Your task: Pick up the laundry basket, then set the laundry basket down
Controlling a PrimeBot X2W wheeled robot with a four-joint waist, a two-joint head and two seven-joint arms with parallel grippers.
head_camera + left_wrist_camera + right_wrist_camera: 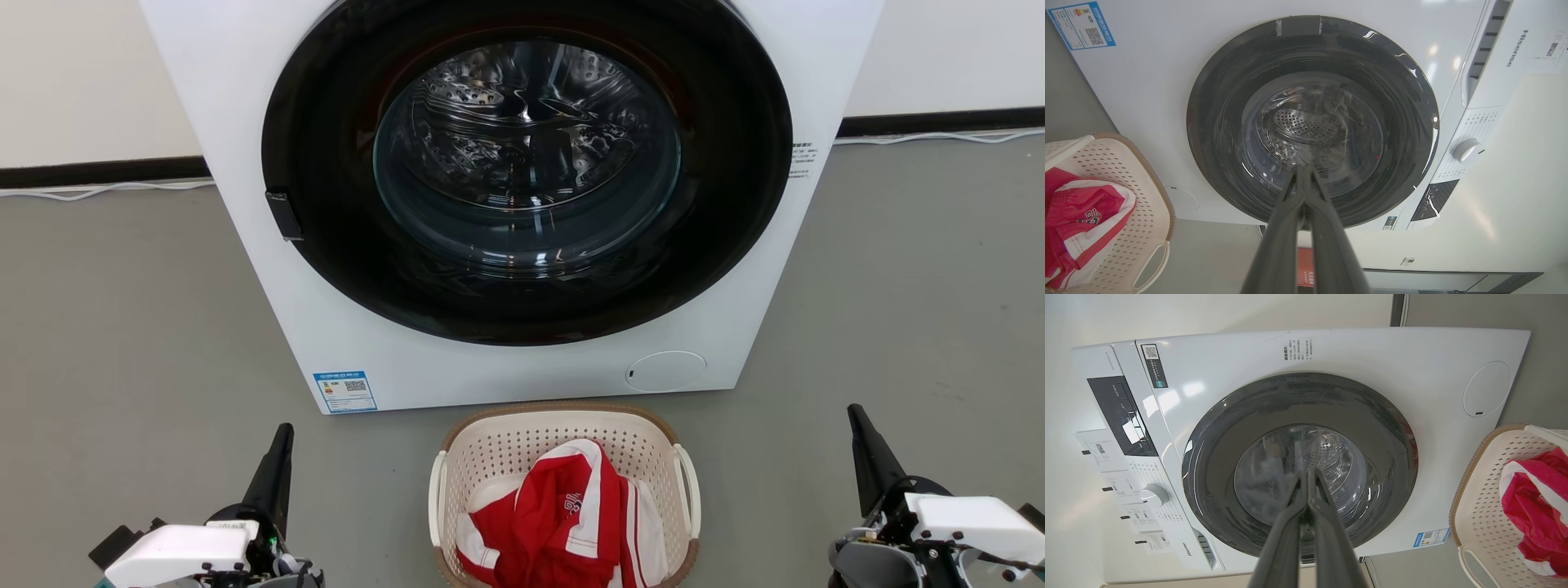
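well, nothing is lifted yet: the laundry basket [510, 449] sits on the floor just in front of the washing machine [522, 371], centred below its round door, with a red-and-white garment [563, 523] heaped inside. our left gripper [283, 437] hangs out before the machine's lower corner on our left, our right gripper [857, 420] beyond the corner on our right. both are pinched closed on nothing, fingers pointing at the machine.

the pickup turns on this: the basket lies between our grippers, inward from each. its left handle [435, 498] and right handle [692, 490] each face one gripper. its long axis seems to run from side to side, though the near end is cut off. neither arm looks clearly nearer, so we judge a two-armed lift likely.
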